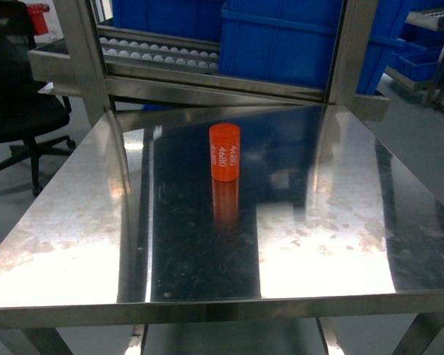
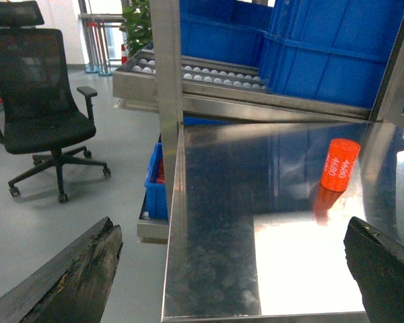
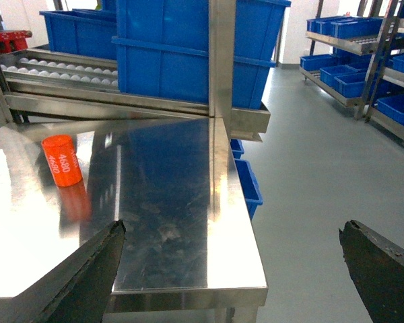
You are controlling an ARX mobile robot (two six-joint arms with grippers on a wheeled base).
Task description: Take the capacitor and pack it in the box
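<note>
We see an orange capacitor upright on the steel bench, two dark, widely parted fingers in the foreground, and a black office chair at left.

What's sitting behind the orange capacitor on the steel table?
Behind the orange cylindrical capacitor stand a steel frame rail, a roller conveyor and large blue plastic bins. What the bins hold is hidden.

Bright white glare is seen on the shiny metal table, strongest at the lower left and lower right of the head view. The orange capacitor is mirrored below itself. The pictures are a little soft and grainy.
</note>
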